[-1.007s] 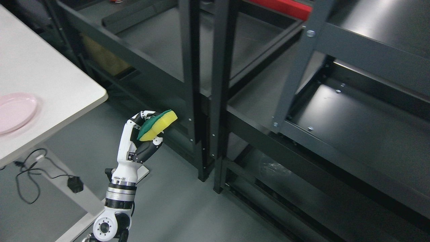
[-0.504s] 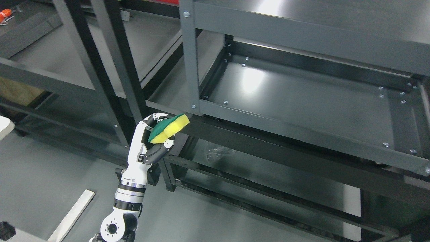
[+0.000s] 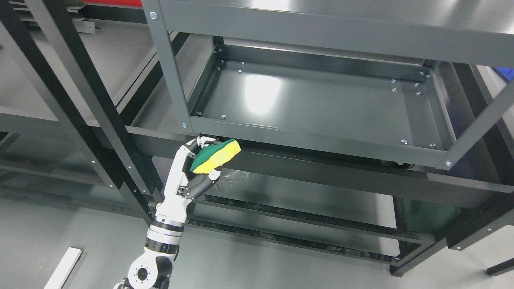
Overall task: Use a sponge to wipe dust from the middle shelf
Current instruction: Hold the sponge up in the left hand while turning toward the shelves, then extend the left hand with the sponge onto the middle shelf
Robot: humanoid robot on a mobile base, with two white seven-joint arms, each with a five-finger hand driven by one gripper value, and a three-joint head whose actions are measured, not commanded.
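Note:
My left hand (image 3: 200, 164) is shut on a yellow sponge with a green scouring side (image 3: 216, 156), held up just below the front left corner of the grey shelf unit. The middle shelf (image 3: 305, 104) is a dark grey metal tray with a raised rim and bolt heads at its corners; it lies above and to the right of the sponge. The sponge is below the shelf's front rail (image 3: 305, 138) and apart from the tray surface. The right hand is out of view.
A grey upright post (image 3: 168, 68) stands at the shelf's front left corner. Black shelving frames (image 3: 80, 92) stand to the left. A lower shelf (image 3: 305, 200) holds crumpled clear plastic (image 3: 233, 178). A top shelf (image 3: 321, 20) overhangs. A white strip (image 3: 62, 268) lies on the floor.
The camera has swung right, so the white table and pink plate have left the picture and the grey shelf unit fills it. The left hand still holds the sponge, now nearer the shelf's front rail.

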